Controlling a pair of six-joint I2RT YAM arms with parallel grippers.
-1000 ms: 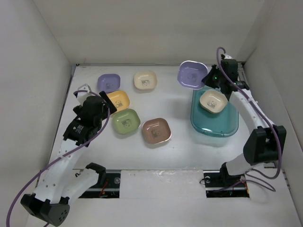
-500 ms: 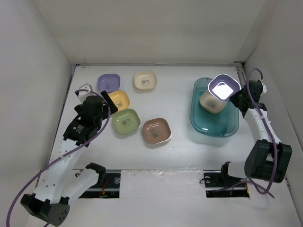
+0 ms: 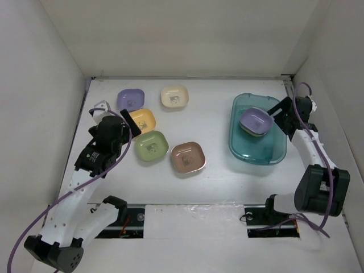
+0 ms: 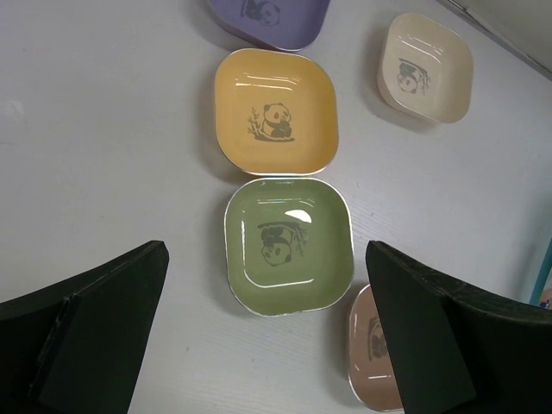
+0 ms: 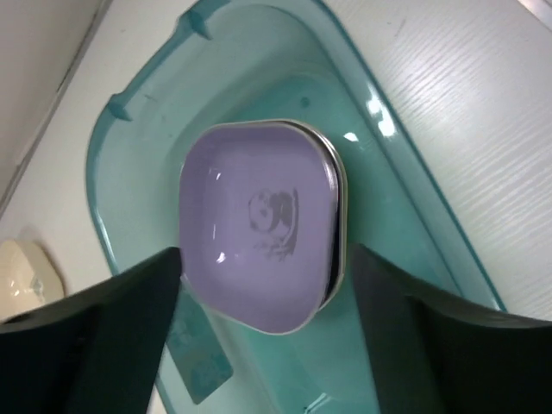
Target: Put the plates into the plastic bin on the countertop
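Close by, our left fingers (image 4: 86, 328) stand wide open, and the green plate (image 4: 289, 246) lies on the tabletop (image 4: 103, 129) between them, not touched. Our right fingers (image 5: 86, 319) are open too, with a purple plate (image 5: 259, 224) between them, stacked on another in the plastic bin (image 5: 397, 224). From above we can count five plates (image 3: 187, 157) outside and one bin.

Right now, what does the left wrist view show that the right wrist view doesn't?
Left wrist only: the yellow plate, the green plate, part of the brown plate and the edge of the counter's purple plate.
Right wrist only: the binned purple plate, stacked on a second plate whose rim shows.
Both: the countertop, the bin (a mere sliver in the left wrist view), and apparently the cream plate.
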